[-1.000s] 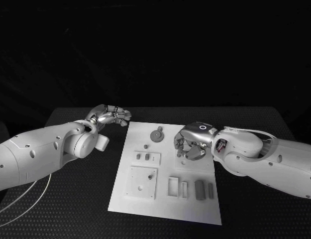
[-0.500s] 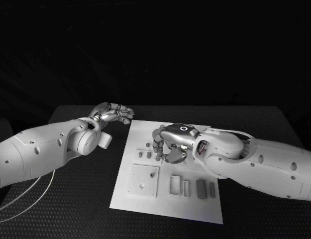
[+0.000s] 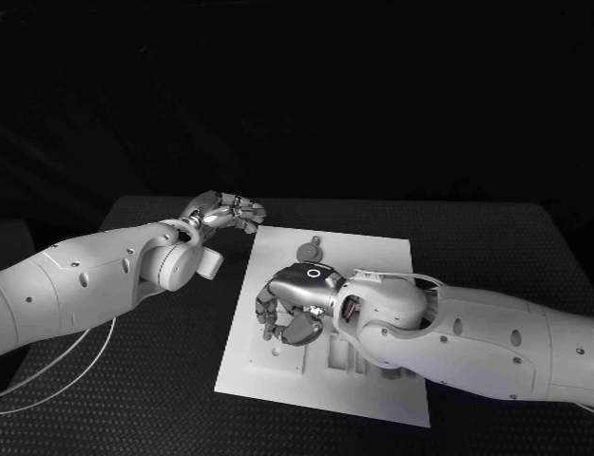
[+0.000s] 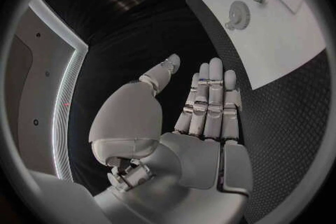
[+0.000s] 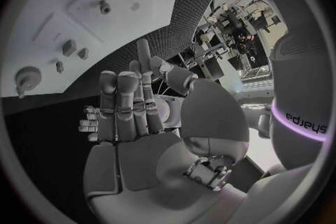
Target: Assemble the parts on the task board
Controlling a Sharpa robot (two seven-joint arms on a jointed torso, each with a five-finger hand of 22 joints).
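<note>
table: black, textured | task board: white, mid-table | right hand: over board's near-middle, holds a small grey peg, other fingers loosely apart | gear part: on board's far end | left hand: off board's far-left corner, fingers extended, nothing held

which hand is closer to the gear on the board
Right. The right hand hovers over the middle of the task board, just on the near side of the gear. The left hand is off the board's far left corner, over the black table.
</note>
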